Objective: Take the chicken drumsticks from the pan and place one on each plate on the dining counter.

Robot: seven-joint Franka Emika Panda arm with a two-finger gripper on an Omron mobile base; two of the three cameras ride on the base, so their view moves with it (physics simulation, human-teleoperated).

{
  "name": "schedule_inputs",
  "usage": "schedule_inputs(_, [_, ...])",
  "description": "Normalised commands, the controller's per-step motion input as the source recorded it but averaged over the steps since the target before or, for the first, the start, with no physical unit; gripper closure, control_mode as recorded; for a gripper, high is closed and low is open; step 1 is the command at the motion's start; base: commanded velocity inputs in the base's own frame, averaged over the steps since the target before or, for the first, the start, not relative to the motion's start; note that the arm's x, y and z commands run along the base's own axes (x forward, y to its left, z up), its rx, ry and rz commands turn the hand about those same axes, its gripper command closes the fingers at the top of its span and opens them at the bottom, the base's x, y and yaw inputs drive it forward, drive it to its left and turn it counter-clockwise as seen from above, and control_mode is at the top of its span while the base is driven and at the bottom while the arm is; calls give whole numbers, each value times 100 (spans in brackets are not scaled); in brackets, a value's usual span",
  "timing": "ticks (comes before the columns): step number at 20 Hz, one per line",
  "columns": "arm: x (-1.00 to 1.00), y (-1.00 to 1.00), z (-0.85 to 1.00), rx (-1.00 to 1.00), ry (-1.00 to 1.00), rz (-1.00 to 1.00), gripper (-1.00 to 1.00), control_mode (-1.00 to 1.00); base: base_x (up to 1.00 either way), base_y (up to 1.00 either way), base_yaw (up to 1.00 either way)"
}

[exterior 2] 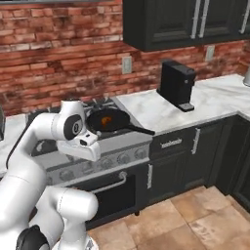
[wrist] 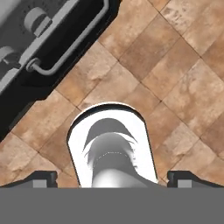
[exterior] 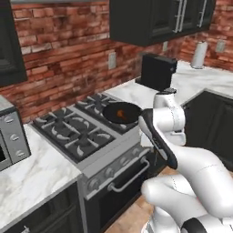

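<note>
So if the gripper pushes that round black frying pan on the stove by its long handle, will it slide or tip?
The round black frying pan sits flat on the burner grate, so it would probably pivot or scrape rather than tip. Its long handle overhangs the stove edge, giving leverage. It looks rigid.

base views flank the stove (exterior: pixel 77 136) (shared), hand view faces floor (wrist: pixel 175 65)

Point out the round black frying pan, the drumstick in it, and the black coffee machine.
Round black frying pan (exterior 2: pixel 117 128): right base view, on its front rim.
Reddish-orange chicken drumstick (exterior 2: pixel 105 119): right base view, on its middle.
Black boxy coffee machine (exterior 2: pixel 177 84): right base view, on its front face.
</note>
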Motion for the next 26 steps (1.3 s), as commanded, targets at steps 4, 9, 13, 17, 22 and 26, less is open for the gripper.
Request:
schedule_inputs(4, [0, 0, 0, 0, 0, 0, -100, 100, 69, -45, 37])
schedule_inputs(9, [0, 0, 0, 0, 0, 0, -100, 100, 63, -43, 38])
schedule_inputs(13, [0, 0, 0, 0, 0, 0, -100, 100, 52, -26, 49])
schedule_inputs(17, [0, 0, 0, 0, 0, 0, -100, 100, 58, -28, 55])
schedule_inputs(22, [0, 0, 0, 0, 0, 0, -100, 100, 14, -9, 15])
schedule_inputs(26, [0, 0, 0, 0, 0, 0, -100, 100, 0, 0, 0])
